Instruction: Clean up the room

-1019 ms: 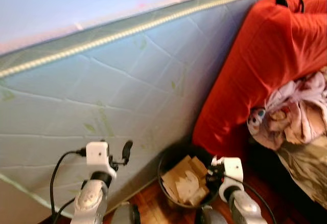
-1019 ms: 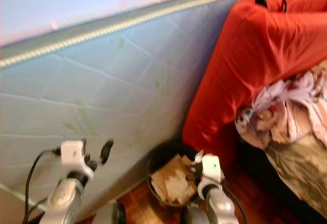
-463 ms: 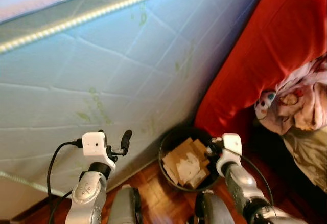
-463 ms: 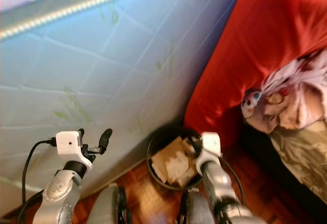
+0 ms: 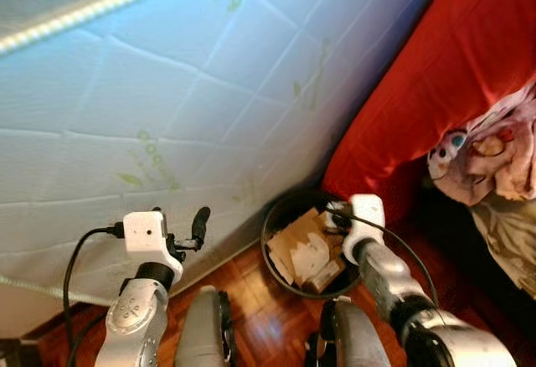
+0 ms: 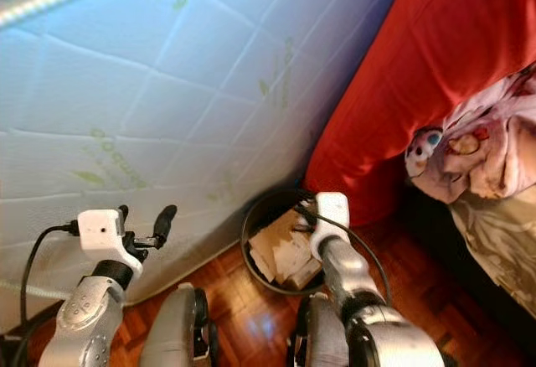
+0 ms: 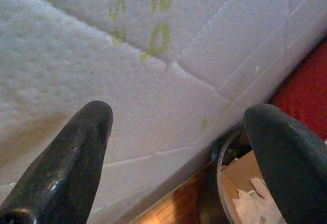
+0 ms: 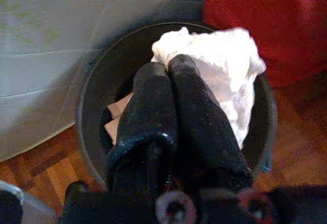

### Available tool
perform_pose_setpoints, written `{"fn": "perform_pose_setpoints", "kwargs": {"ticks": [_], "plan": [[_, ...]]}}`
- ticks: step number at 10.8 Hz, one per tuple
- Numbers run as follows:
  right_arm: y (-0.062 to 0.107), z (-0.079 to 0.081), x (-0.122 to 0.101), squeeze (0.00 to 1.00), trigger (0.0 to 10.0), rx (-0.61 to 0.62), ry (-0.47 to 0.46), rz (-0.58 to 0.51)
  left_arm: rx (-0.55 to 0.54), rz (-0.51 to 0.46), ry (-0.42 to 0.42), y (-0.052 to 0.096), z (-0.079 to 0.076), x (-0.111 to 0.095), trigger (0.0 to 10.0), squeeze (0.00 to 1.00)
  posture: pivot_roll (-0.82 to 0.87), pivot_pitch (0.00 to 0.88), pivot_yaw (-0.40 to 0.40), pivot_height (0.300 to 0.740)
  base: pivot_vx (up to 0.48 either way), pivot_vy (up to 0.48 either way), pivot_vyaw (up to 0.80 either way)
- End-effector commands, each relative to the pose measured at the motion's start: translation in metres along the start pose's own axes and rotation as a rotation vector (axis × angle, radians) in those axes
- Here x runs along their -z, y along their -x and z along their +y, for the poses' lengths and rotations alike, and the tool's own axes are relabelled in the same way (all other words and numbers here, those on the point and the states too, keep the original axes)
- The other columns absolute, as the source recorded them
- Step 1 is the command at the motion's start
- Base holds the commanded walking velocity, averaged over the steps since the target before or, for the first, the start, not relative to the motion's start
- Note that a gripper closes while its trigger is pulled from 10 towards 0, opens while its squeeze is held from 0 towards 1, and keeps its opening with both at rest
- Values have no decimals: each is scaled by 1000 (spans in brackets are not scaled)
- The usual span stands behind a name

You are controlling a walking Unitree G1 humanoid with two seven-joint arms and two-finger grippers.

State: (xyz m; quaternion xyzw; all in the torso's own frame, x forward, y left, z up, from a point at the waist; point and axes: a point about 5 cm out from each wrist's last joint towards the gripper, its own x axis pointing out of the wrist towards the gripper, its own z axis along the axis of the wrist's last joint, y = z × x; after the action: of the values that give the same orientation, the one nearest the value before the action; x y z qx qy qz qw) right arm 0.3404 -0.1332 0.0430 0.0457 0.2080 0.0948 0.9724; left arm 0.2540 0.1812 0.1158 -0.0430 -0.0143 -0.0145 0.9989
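Right gripper: fingers pressed together over the bin, a crumpled white tissue lying against them. Whether the tissue was pinched between the fingers or only rested beside them could not be told; the fingertips were hidden against it.

Bin: round, dark, standing on the floor between the mattress and the red cover. It held pieces of cardboard and paper. The far part of its rim was lost in shadow.

Left gripper: fingers spread wide, holding nothing, raised close to the mattress side.

Mattress: pale quilted side, leaning, cut off by the picture edges. Green printing showed on it; the letters were too faint and tilted to read.

Red cover: draped over something bulky, whose shape underneath was hidden.

Bundle of cloth: pink and white with a cartoon face, lying beside the red cover, partly cut off.

Floor: reddish wood parquet, glossy.
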Motion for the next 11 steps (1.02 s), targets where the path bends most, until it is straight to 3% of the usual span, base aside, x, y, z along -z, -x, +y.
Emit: {"fn": "perform_pose_setpoints", "kwargs": {"ticks": [1, 3, 7, 8, 9, 11], "plan": [[1, 7, 15, 0, 10000, -32, 23, 82, -6, 23, 16, 6, 0, 2, 10000, 0, 186, 336, -24, 636, 0, 0, 0], [-1, 19, 16, 0, 10000, -98, 85, 109, 0, 27, 19, 8, -3, 0, 10000, 0, 190, 335, -24, 636, 0, 0, 0], [3, 21, 29, 0, 10000, -117, 105, 159, 0, 48, 18, 14, -3, 0, 10000, 0, 191, 350, -23, 636, 0, 0, 0], [4, 24, 34, 733, 10000, -126, 125, 182, -3, 58, 13, 16, -2, 1, 10000, 0, 192, 352, -25, 636, 0, 0, 0], [4, 26, 35, 1000, 10000, -140, 133, 191, -6, 59, 11, 17, -2, 0, 10000, 0, 196, 354, -27, 636, 0, 0, 0], [4, 30, 37, 1000, 10000, -163, 137, 203, -11, 61, 9, 18, 0, 0, 10000, 0, 195, 359, -28, 636, 0, 0, 0]]}}
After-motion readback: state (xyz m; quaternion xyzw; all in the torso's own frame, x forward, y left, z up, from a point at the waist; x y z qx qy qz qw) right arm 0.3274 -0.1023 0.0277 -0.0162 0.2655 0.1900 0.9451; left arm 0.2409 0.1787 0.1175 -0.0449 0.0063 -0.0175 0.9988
